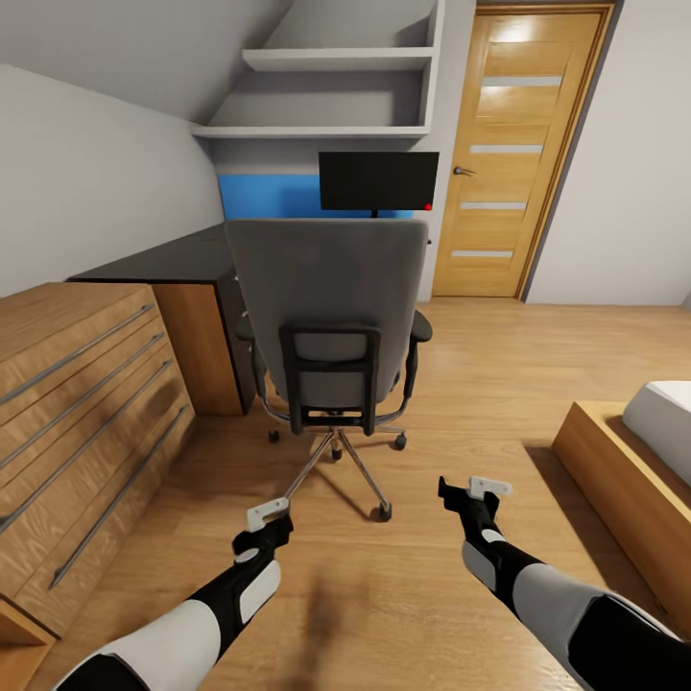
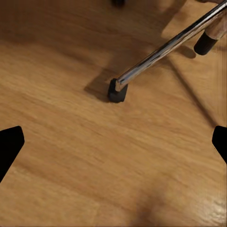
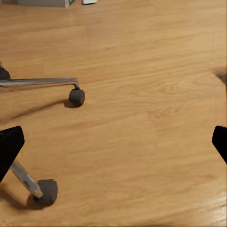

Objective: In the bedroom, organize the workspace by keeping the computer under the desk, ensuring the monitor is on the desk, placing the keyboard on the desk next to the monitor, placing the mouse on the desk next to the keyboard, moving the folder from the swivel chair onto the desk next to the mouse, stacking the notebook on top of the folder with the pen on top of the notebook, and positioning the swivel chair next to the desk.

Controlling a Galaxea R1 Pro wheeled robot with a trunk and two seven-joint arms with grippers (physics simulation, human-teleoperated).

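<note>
Both the left gripper (image 1: 269,519) and right gripper (image 1: 472,492) hang open and empty just short of the swivel chair (image 1: 331,317), with the monitor (image 1: 378,180) beyond it

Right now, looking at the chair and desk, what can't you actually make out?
- Head view: the swivel chair backrest hides its seat, so the folder there cannot be confirmed.
- Head view: the same backrest hides the desk top below the monitor.
- Right wrist view: a grey box is cut off by the picture's edge; unidentifiable.
</note>
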